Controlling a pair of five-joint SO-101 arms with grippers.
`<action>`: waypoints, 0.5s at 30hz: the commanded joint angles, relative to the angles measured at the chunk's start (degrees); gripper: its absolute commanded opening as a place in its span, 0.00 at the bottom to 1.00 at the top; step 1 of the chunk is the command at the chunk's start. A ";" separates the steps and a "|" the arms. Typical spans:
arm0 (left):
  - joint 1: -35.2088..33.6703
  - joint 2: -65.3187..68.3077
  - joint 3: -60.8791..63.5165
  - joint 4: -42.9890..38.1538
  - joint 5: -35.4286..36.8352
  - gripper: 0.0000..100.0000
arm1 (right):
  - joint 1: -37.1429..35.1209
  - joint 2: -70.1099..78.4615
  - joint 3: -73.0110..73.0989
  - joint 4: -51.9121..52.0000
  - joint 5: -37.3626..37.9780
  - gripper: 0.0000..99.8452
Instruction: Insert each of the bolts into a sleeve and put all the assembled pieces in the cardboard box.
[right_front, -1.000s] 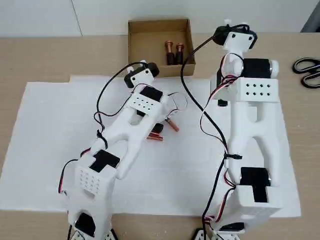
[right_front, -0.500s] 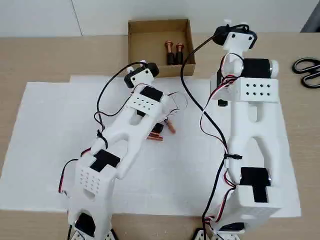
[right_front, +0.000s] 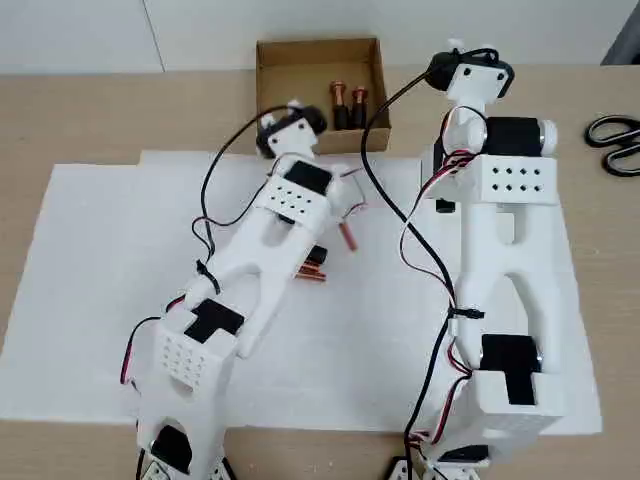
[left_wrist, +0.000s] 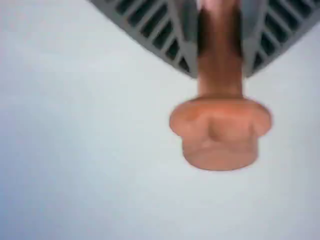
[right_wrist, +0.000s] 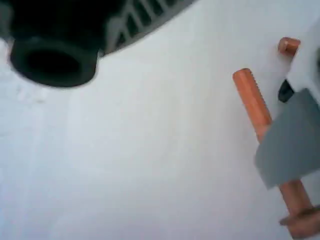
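Copper bolt (left_wrist: 220, 130) is clamped by its shank in our left gripper (left_wrist: 220, 42), above the foam sheet (right_front: 100, 250). Our right gripper (right_wrist: 65, 42) grips a black sleeve (right_wrist: 52, 62) nearby, not yet mated. Two assembled pieces (right_front: 349, 104) lie in the cardboard box (right_front: 275, 80); two spare bolts remain.

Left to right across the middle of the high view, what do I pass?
white foam sheet → left arm → held bolt → right arm → scissors
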 joint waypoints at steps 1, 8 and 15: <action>0.79 -1.05 -10.59 4.66 -0.62 0.01 | 0.22 -3.56 -0.26 0.40 0.53 0.01; -2.64 -1.05 -26.15 25.93 -11.34 0.01 | 0.22 -3.82 -0.26 0.40 0.53 0.01; -15.74 -3.16 -26.95 33.32 -33.49 0.01 | 0.22 -3.91 -0.26 0.40 0.53 0.01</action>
